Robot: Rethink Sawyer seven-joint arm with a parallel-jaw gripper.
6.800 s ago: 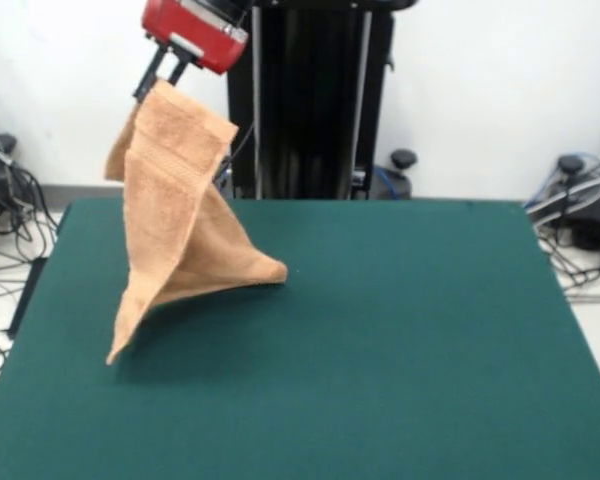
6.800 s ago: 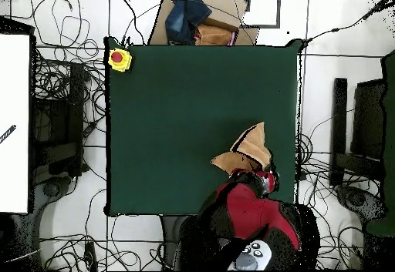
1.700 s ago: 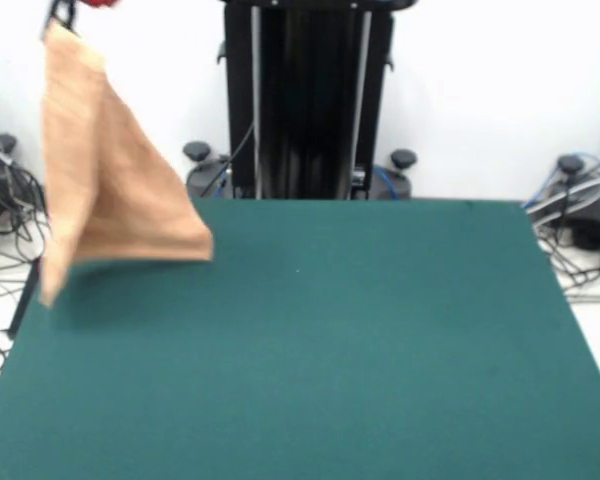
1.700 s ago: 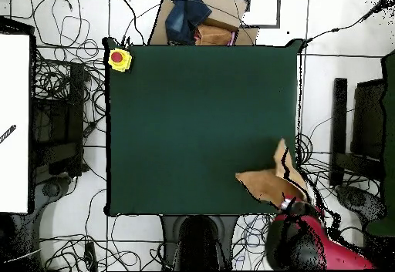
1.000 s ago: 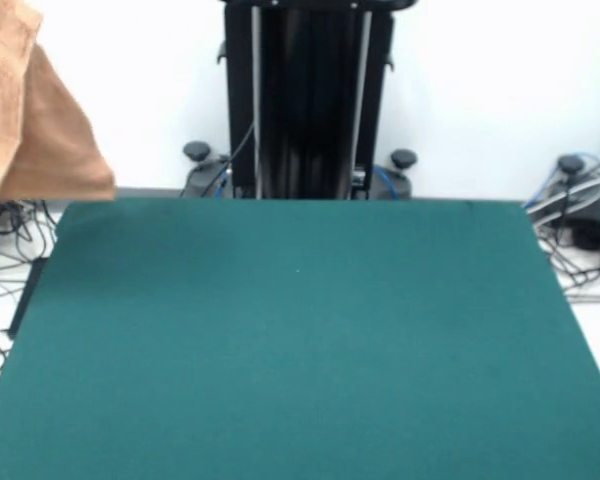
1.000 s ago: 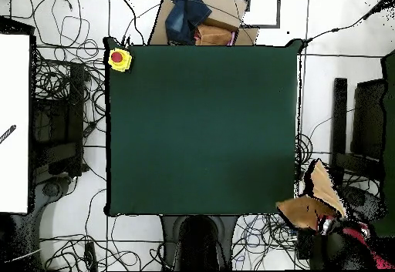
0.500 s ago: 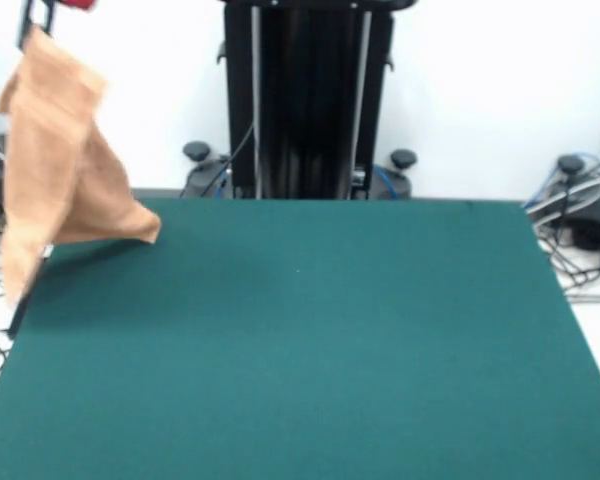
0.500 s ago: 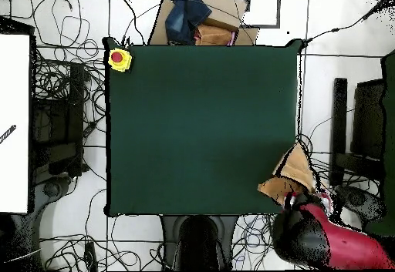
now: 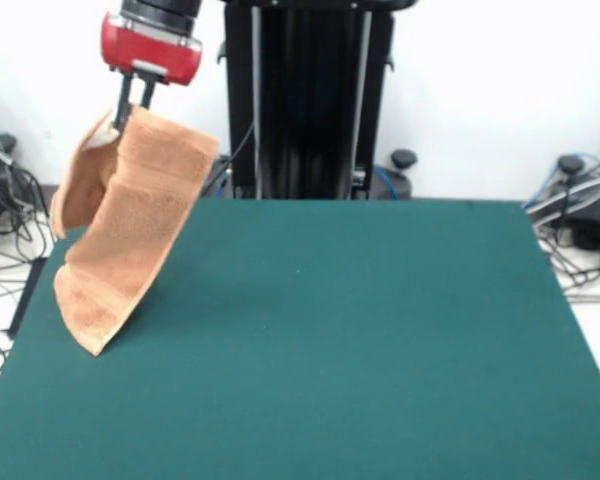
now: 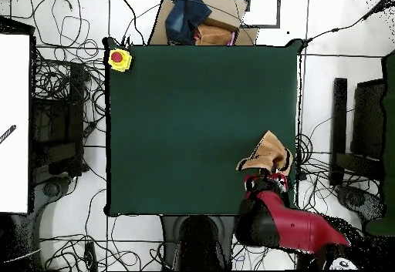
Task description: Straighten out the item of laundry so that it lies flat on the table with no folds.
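Swinging back in from beyond the surface's point(image 9: 380, 330) edge, the tool point(image 9: 133, 100) stays clenched on the towel's point(image 9: 125, 225) top edge. It now hangs folded over the corner, lower tip near the felt, so flattening remains undone.

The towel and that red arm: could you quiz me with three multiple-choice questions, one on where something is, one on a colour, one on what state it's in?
1. Where is the towel?
A. Spread flat mid-table
B. Hanging from the hand above a table corner
C. On the floor

2. What colour is the table top?
A. Dark green
B. White
C. Blue

3. How does the towel look?
A. Flat and smooth
B. Rolled into a tube
C. Draped and folded, hanging

Answers: 1 B, the hand grips its top edge and the cloth hangs at the corner. 2 A, both views show green. 3 C, it droops in folds from the grip.
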